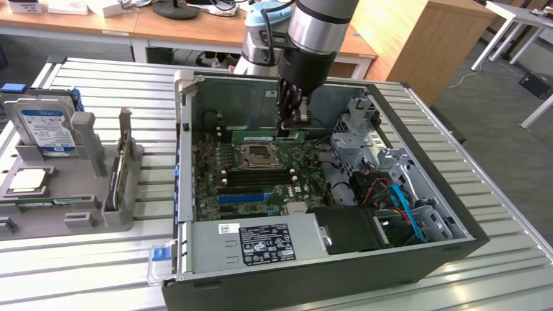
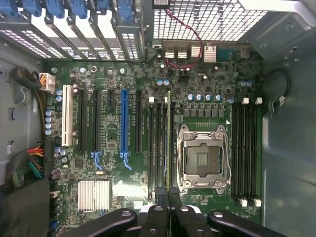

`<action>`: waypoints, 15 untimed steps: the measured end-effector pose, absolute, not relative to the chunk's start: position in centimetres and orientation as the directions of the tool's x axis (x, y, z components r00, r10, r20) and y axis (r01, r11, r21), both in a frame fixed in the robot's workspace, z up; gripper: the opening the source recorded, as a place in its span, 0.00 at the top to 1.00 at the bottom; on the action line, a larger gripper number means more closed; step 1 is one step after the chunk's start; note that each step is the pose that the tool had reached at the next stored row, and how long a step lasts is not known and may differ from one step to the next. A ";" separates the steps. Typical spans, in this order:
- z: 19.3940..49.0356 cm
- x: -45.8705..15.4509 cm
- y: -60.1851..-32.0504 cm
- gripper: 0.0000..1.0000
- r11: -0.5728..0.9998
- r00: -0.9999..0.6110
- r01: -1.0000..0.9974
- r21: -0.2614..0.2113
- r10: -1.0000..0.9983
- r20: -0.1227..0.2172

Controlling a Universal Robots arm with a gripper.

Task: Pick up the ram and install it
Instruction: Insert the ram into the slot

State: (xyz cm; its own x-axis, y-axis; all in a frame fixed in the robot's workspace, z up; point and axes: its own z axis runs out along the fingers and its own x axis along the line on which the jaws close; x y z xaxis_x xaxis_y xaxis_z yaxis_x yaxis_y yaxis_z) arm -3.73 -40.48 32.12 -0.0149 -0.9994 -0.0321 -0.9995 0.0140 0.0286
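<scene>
Holds the ram [image 1: 259, 137] pinched edge-on in the jaws of the gripper [image 2: 168, 200], over the slots [image 2: 157, 143] by the CPU socket [image 2: 202, 157], near the motherboard's [image 2: 111, 133] middle; seemingly unseated. Calls for square alignment, even downward pressure.

No text can be read. The black label [image 1: 266, 244] on the power supply [image 1: 214, 251] bears white print too fine to make out. The same goes for the blue label [image 1: 43, 124] on the hard drive [image 1: 38, 102] and for the ram [image 1: 268, 137].
</scene>
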 end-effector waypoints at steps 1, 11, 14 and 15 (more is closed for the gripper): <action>32.1 -3.7 -40.5 0.88 0.015 -0.016 -0.999 0.029 -0.999 -0.032; 31.7 -3.8 -40.5 0.88 0.015 -0.016 -1.000 0.027 -0.999 -0.035; 31.4 -3.8 -40.5 0.88 0.015 -0.016 -1.000 0.027 -0.999 -0.034; 31.3 -3.8 -40.5 0.88 0.015 -0.016 -1.000 0.027 -0.999 -0.034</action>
State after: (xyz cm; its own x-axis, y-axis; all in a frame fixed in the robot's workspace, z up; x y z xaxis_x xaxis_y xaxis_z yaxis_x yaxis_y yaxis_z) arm -3.77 -40.47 31.29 -0.0161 -0.9993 -0.0344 -0.9995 0.0152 0.0270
